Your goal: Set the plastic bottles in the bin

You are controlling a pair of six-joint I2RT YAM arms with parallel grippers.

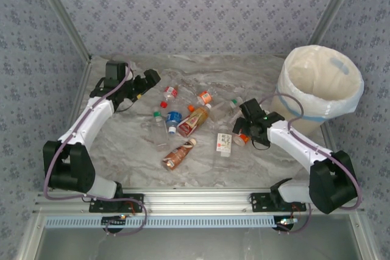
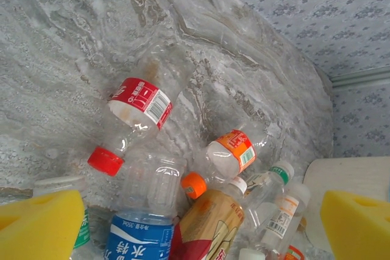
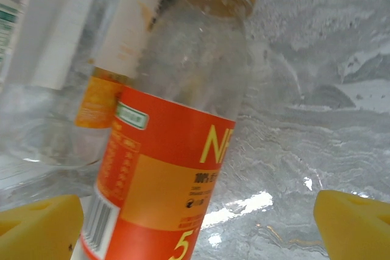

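Plainly, the plastic bottles (image 1: 183,120) lie on their sides in a loose cluster at the middle of the marble-patterned worktop (image 1: 122,144). The bin (image 1: 292,98), lined with a cream-white bag and ringed by a light blue band, stands at the far right corner, apart from the cluster.

The left fingers (image 2: 39,226) are spread wide at the cluster's far-left edge and hold nothing. Ahead of them lie a red-capped bottle (image 2: 131,117), an orange-labelled bottle (image 2: 231,150) and a blue-labelled bottle (image 2: 140,235).

The right fingers (image 3: 353,223) are also spread wide, at the cluster's right side. An orange-capped bottle (image 3: 177,150) with an orange label lies between the 2 yellow pads, closer to the pad at the left of the wrist view. I cannot tell whether it touches that pad. A white-labelled bottle (image 1: 224,143) lies just beside it.
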